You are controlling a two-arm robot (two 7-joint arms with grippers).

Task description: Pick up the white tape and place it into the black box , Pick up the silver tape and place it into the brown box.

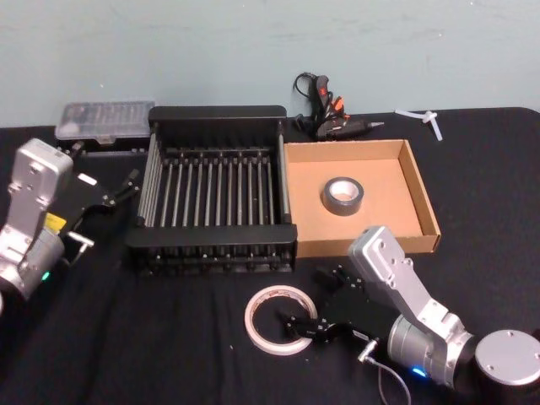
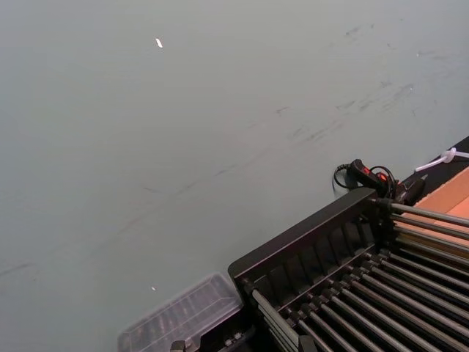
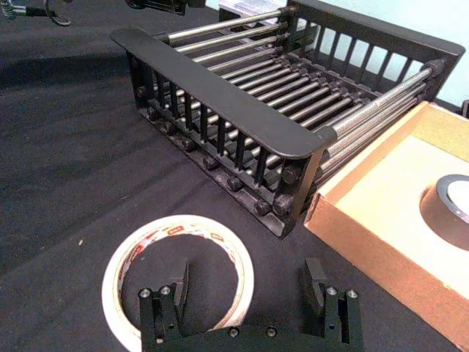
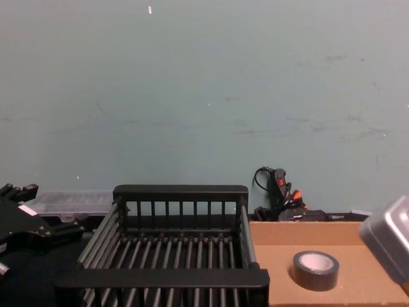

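Note:
The white tape (image 1: 256,310) (image 3: 121,257) lies flat on the black cloth, in front of the black box (image 1: 215,114) (image 3: 220,88) (image 4: 179,190) (image 2: 300,238). My right gripper (image 1: 316,299) (image 3: 248,282) is open just over the ring's right side. One finger (image 3: 178,284) hangs over the ring's hole and the other stands outside the ring. The silver tape (image 1: 342,194) (image 3: 451,209) (image 4: 315,268) lies in the brown box (image 1: 396,181) (image 3: 381,198) (image 4: 281,256), right of the black box. My left gripper (image 1: 118,190) is parked at the black box's left side.
Against the wall behind the black box lie a clear plastic case (image 1: 105,122) (image 2: 183,315) and a black-and-orange glue gun (image 1: 329,114) (image 4: 281,188). A small white piece (image 1: 426,118) sits at the far right. Black cloth lies in front of both boxes.

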